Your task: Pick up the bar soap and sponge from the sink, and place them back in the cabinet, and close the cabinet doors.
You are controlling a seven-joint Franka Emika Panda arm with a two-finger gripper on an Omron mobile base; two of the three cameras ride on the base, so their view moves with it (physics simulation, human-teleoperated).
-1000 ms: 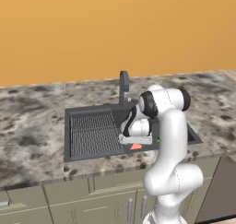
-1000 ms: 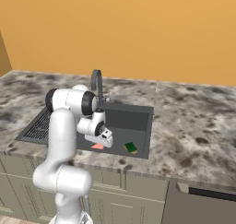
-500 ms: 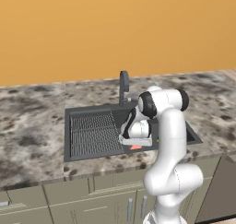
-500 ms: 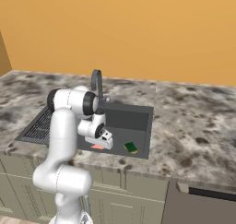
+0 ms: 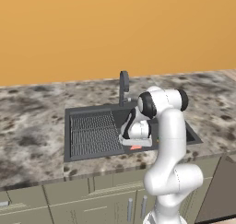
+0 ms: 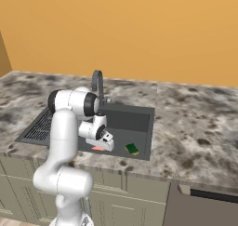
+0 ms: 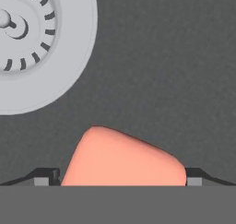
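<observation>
Salmon-pink wedge-shaped bar soap lies flat on the dark grey sink floor, near the round silver drain, between the spread fingers of the gripper. Closing off-centre on its slanted sides could squirt it away.

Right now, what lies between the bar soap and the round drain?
Nothing: in the hand view, bare dark sink floor separates the bar soap from the drain.

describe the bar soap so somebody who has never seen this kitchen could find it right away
Look into the dark grey sink set in the speckled stone counter, below the dark faucet. The bar soap lies flat on the basin floor near the round silver drain, between the open gripper tips. It is salmon-pink and rounded, unlike the green-and-yellow sponge nearby.
</observation>
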